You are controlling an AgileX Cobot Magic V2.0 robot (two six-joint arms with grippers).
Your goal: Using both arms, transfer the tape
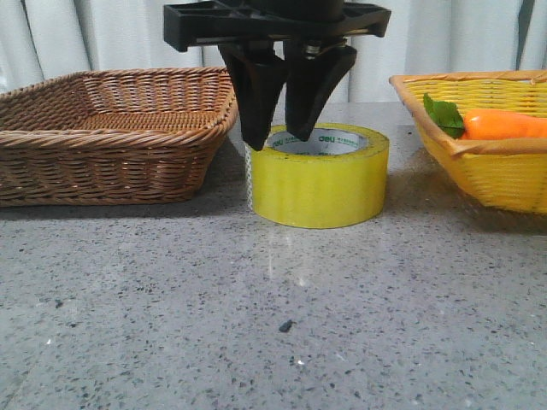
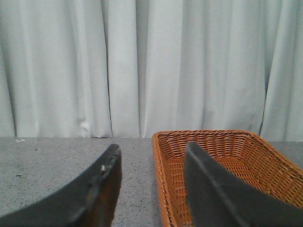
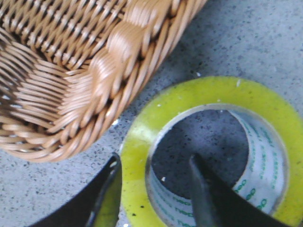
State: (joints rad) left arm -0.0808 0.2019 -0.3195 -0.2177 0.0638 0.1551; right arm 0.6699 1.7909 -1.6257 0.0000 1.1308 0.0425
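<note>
The tape (image 1: 318, 174) sits flat on the speckled grey table (image 1: 256, 316), in the middle of the front view, between the brown wicker basket (image 1: 111, 128) at the left of the frame and the yellow basket (image 1: 487, 162) at the right, which holds a carrot (image 1: 504, 125) with green leaves. The right gripper (image 1: 282, 128) hangs over the roll from the top centre of that frame, and from where I stand it looks set to straddle the near-left wall of the roll: in the right wrist view one finger (image 3: 208, 198) points down inside the white core and the other lies outside the yellow rim, at the lower left of that picture, with the brown basket's corner close by. The fingers are parted narrowly, just enough to take the wall between them, and I can't see that they press on it yet. So I'd call this the first pick, with the grasp not closed. The next move seems to call for a small drop, a firm close on the wall, then a straight lift that keeps clear of the brown basket's rim. The left gripper (image 2: 151, 189) shows only in its own wrist view, fingers moderately apart and holding nothing, facing the white curtain (image 2: 142, 66) with the brown basket below; it appears to be waiting for the handover.
</note>
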